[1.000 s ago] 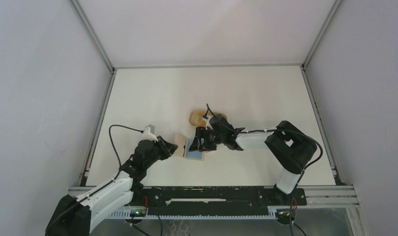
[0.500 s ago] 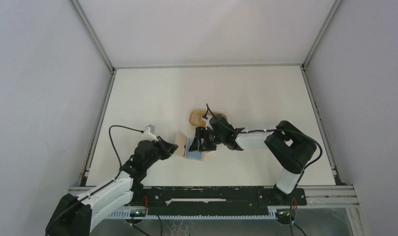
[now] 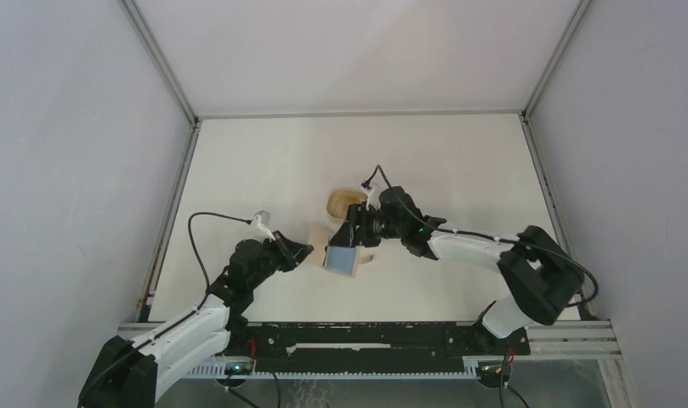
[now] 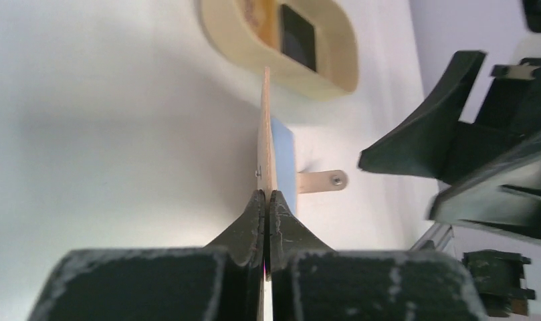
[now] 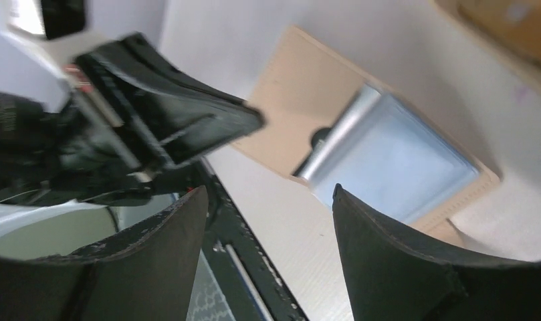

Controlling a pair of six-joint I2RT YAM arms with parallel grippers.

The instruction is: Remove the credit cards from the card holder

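Left gripper (image 4: 264, 200) was pinched shut on the near edge of the card holder (image 5: 314, 100), on the side facing away from the oval tray (image 4: 321, 73). The holder itself sat just short of the tray, flopped open, with its snap strap (image 4: 319, 180) sticking out sideways. The light blue card (image 5: 394, 160) showed in the pocket half. I couldn't tell how much of it was already free.

Right gripper (image 5: 269, 194) hung over that card, jaws wide apart and holding nothing.

My take on doing this bit well: bring those jaws down on the card's bare edge only, no tan material in the bite. Then slide it out along the pocket while the left keeps its pinch, or the whole holder drags along.

From the left wrist the held flap was edge-on, its long axis running straight from the left gripper toward the tray.

Farthest off, a dark rectangle, probably the black card (image 4: 298, 38), lay in the tray.
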